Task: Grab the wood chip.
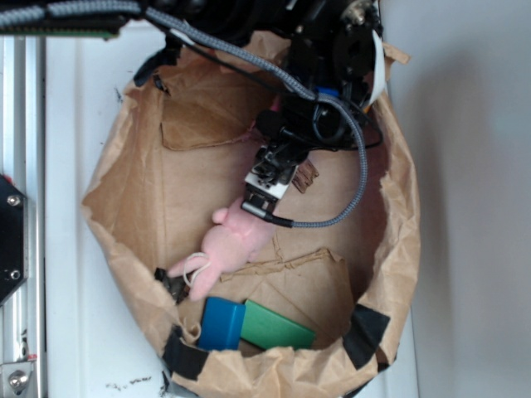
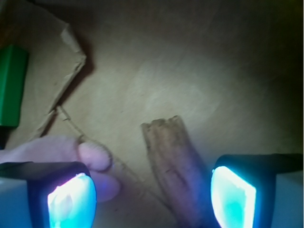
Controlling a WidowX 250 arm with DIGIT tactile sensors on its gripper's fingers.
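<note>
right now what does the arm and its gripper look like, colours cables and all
The arm is black, with a grey braided cable looping down its side and a blue part near the wrist. A white block with dark hardware sits at the lower end of the arm. In the wrist view the gripper has two black fingers whose inner pads glow pale cyan-blue, rounded at the top.
</note>
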